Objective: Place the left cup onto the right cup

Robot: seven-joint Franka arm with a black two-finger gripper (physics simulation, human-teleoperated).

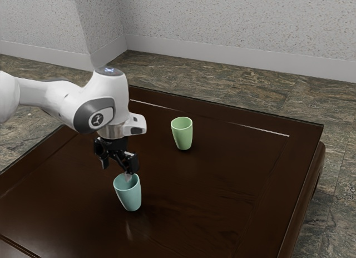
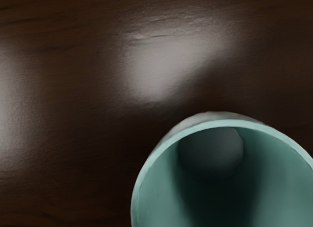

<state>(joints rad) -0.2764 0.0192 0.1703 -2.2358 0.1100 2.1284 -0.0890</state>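
Observation:
A teal cup (image 1: 127,193) stands upright on the dark wooden table (image 1: 222,180), toward the exterior view's left. My gripper (image 1: 118,165) hangs right above its rim, open, one finger over the cup's mouth and the other outside its wall on the exterior view's left. Neither finger presses on the cup. The wrist view looks down into the teal cup (image 2: 225,188), with its round bottom visible. A light green cup (image 1: 182,133) stands upright farther back, toward the exterior view's right, well apart from my hand.
The table has a raised rim (image 1: 303,174) all around. Between the two cups lies bare tabletop (image 1: 161,163). Beyond the table is a stone-patterned floor (image 1: 233,80) and a pale wall.

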